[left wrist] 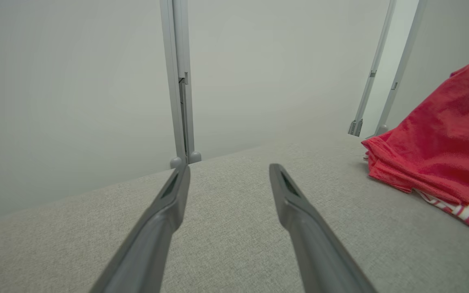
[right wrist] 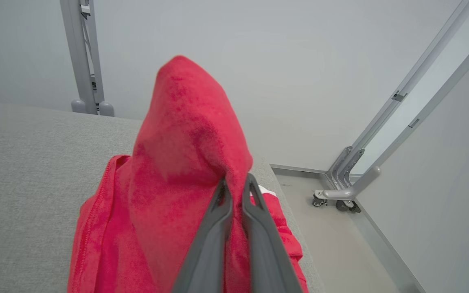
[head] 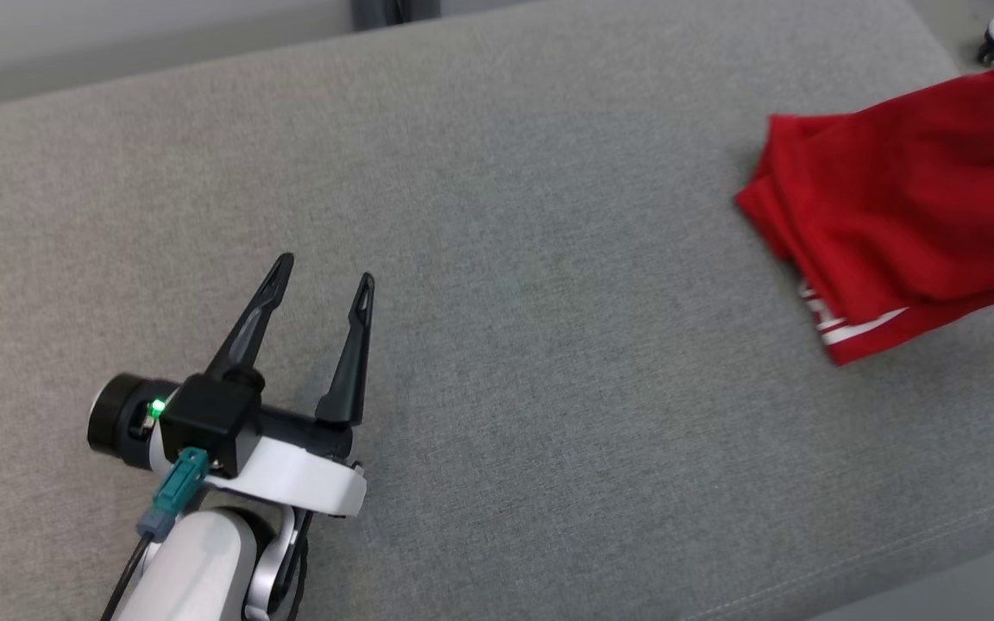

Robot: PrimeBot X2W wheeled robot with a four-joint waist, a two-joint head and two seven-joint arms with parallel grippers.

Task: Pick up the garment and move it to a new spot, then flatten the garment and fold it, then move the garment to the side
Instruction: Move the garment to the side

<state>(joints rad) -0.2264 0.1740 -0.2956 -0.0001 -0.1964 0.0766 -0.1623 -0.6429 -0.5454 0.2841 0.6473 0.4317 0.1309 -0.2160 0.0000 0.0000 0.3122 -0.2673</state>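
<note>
Judging from the head view, the first step is in hand: the garment (head: 902,207) is a bunched red bundle at the far right end of the bench (head: 506,362), its right side running out of frame, while the left pincer (head: 325,268) hovers wide and empty at the near left, well apart from it. Its long axis seems to run left to right, the white-striped hem pointing near-left. In the left wrist view the two fingers stand spread over bare grey fabric, and the garment (left wrist: 438,150) slopes up to the right from folds resting on the bench. In the right wrist view the right pincer (right wrist: 236,183) is clamped narrow on a fold of red cloth, which rises in a peak above its tips; the lower folds hang down to the bench beside its right edge. The next move likely calls for letting the cloth go at the right end of the bench.
</note>
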